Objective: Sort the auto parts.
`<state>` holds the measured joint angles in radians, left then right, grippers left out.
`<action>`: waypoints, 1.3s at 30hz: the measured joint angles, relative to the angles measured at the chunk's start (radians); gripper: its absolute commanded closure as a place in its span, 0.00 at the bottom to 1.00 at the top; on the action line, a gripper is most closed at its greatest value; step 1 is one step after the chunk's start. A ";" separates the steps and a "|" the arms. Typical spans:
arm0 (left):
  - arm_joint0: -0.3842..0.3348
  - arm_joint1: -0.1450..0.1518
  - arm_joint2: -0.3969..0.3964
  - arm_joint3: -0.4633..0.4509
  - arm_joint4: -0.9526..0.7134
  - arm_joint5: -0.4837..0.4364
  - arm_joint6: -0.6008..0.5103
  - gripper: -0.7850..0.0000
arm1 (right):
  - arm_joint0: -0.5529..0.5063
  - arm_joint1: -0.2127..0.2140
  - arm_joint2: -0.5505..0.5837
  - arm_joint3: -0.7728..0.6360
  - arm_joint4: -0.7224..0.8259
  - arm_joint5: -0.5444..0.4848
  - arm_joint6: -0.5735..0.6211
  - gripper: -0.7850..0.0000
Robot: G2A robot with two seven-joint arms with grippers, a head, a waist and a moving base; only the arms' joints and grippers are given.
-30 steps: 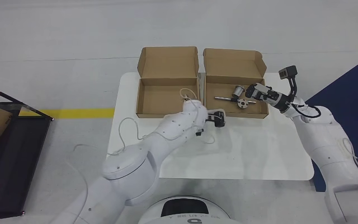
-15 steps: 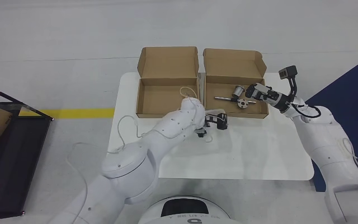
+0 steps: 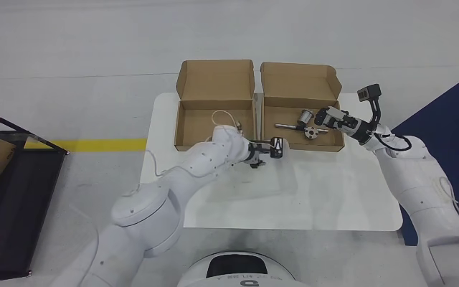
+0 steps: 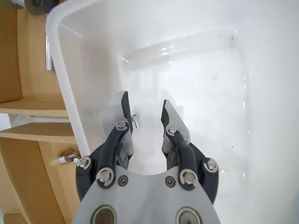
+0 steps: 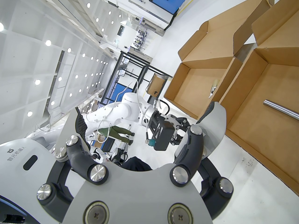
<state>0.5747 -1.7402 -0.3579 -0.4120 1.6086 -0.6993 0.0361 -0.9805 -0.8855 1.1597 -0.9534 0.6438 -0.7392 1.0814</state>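
Observation:
My left gripper (image 4: 145, 99) hangs open inside a translucent white bin (image 4: 55, 47). A small silver bolt (image 4: 136, 120) lies on the bin's floor right beside one fingertip pad (image 4: 126, 108), between the open jaws but not gripped. In the top view this gripper (image 3: 276, 146) sits just in front of the gap between two cardboard boxes. The right box (image 3: 326, 143) holds a steel rod (image 3: 287, 126), a metal cylinder (image 3: 306, 116) and a round flange (image 3: 310, 133). My right gripper (image 3: 323, 115) hovers open over that box, its fingers (image 5: 80, 120) apart and holding nothing.
The left box (image 3: 188, 142) holds one small metal part (image 4: 63, 159), also seen as a part (image 5: 213, 87) from the right wrist. Both boxes have raised back flaps. The white table (image 3: 323, 194) has free room in front. A black rack (image 3: 21, 186) stands off to the left.
My left arm has swung its elbow to the left, and its gripper has shifted slightly toward the boxes. The right arm has not moved.

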 measured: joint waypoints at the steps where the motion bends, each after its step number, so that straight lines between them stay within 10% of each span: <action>1: 0.009 0.015 -0.006 -0.034 0.008 0.010 -0.003 0.58 | 0.000 0.000 0.000 0.000 0.000 0.000 0.000 0.00; 5: 0.090 0.108 -0.069 -0.288 0.024 0.045 -0.103 0.32 | 0.000 0.000 0.000 0.000 0.000 0.000 0.000 0.00; 9: 0.151 0.159 -0.117 -0.553 0.020 0.026 -0.211 0.32 | 0.000 0.000 0.000 0.000 0.000 0.000 0.000 0.00; 15: 0.144 0.155 -0.112 -0.454 0.020 0.028 -0.179 0.40 | 0.000 0.000 0.000 0.000 0.000 0.000 0.000 0.00; 22: 0.202 0.213 -0.200 -0.552 0.057 0.083 -0.096 0.49 | -0.011 0.003 0.013 -0.014 -0.024 0.010 -0.027 0.00; 33: 0.573 0.454 -0.663 -0.967 0.239 0.071 0.246 0.40 | -0.158 0.037 0.092 -0.213 -0.366 -0.025 -0.172 0.00; 39: 0.796 0.514 -0.874 -1.198 0.254 0.036 0.288 0.25 | -0.205 0.042 0.105 -0.303 -0.444 -0.001 -0.220 0.00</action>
<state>1.3710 -1.2265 -1.2320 -1.6105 1.8625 -0.6637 0.3239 -1.1858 -0.8438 1.2647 -1.2561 0.1999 -0.7403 0.8617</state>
